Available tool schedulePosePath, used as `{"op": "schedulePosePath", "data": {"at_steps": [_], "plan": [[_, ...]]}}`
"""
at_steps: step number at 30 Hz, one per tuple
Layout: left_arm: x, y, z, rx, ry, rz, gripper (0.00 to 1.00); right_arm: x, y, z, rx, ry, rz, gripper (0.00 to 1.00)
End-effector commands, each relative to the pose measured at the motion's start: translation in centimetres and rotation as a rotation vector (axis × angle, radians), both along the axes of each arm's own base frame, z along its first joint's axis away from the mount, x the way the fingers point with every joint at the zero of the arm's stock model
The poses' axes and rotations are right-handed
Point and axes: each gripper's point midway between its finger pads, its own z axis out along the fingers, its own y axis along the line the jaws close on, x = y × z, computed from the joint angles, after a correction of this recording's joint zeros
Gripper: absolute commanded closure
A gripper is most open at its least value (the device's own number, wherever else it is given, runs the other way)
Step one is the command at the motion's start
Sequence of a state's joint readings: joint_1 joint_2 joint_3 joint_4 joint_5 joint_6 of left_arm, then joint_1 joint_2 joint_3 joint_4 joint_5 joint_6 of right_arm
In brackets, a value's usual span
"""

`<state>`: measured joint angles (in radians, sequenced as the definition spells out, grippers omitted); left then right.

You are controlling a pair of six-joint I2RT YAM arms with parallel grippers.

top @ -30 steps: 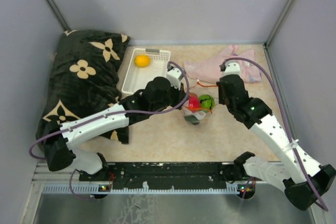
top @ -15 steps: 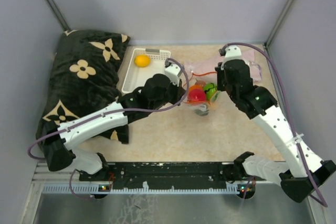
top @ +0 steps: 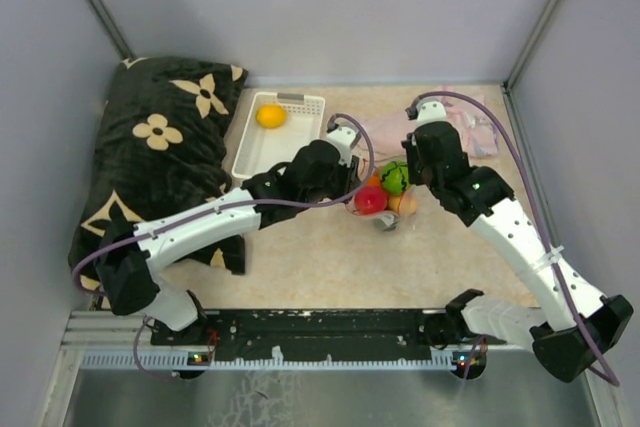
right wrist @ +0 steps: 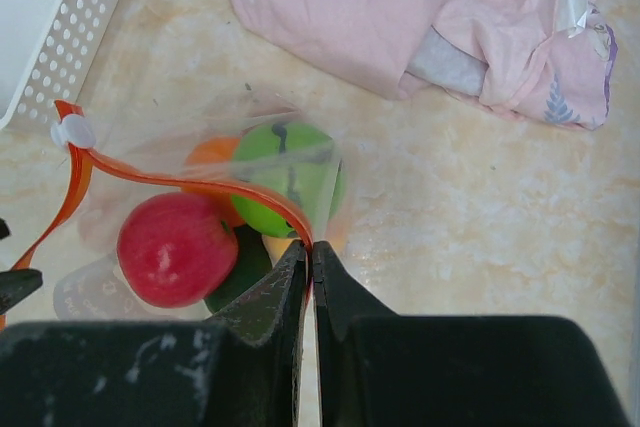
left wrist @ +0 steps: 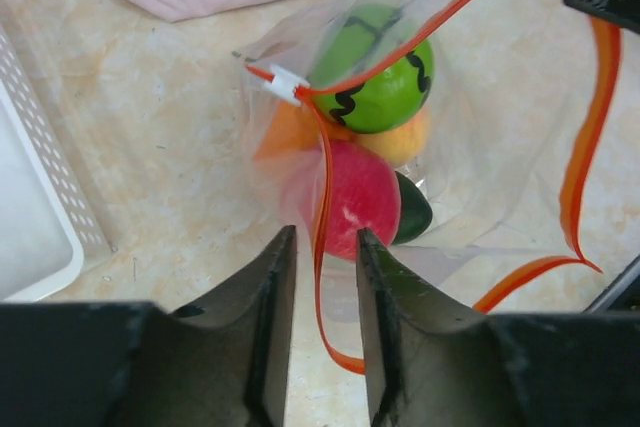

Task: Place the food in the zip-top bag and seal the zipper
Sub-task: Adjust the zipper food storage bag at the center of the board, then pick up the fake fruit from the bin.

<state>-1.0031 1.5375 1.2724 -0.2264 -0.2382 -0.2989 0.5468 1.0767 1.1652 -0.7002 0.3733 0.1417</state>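
The clear zip-top bag (left wrist: 480, 97) lies mid-table with food inside: a bright green piece (left wrist: 385, 87), a red one (left wrist: 362, 197), orange (left wrist: 285, 132), yellow (left wrist: 405, 142) and dark green (left wrist: 412, 215). Its red-orange zipper (left wrist: 322, 197) runs between the fingers of my left gripper (left wrist: 326, 247), which stands open around it without pinching. A white slider (left wrist: 283, 83) sits at the strip's end. My right gripper (right wrist: 309, 252) is shut on the zipper (right wrist: 200, 185) at the bag's other end. From above, the bag (top: 385, 192) sits between both grippers. An orange fruit (top: 270, 115) lies in the white basket (top: 252, 152).
A pink cloth (right wrist: 420, 17) lies bunched behind the bag. The white slotted basket stands left of it, and a black flowered pillow (top: 160, 157) fills the left side. Grey walls close in the table on three sides.
My left gripper has let go of the zipper, its jaws now apart. My right gripper shifted slightly, and the bag's contents rolled together.
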Motion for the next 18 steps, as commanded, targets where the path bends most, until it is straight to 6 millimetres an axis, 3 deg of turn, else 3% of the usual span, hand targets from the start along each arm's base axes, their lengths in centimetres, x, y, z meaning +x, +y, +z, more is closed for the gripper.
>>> {"op": "schedulePosePath", "data": {"at_steps": [1, 8, 15, 18], "plan": [[-0.1, 0.2, 3.8, -0.105, -0.046, -0.011, 0.58, 0.3, -0.1, 2.3, 0.045, -0.073, -0.005, 0.94], [1.5, 2.9, 5.9, -0.143, -0.097, 0.053, 0.32, 0.5, 0.6, 3.8, 0.082, -0.102, 0.021, 0.94], [6.8, 8.4, 5.2, -0.127, -0.095, 0.219, 0.07, 0.5, 0.9, 3.6, 0.093, -0.098, 0.031, 0.94], [9.4, 10.9, 4.3, -0.106, -0.097, 0.302, 0.02, 0.5, 1.0, 3.4, 0.098, -0.096, 0.034, 0.94]]}}
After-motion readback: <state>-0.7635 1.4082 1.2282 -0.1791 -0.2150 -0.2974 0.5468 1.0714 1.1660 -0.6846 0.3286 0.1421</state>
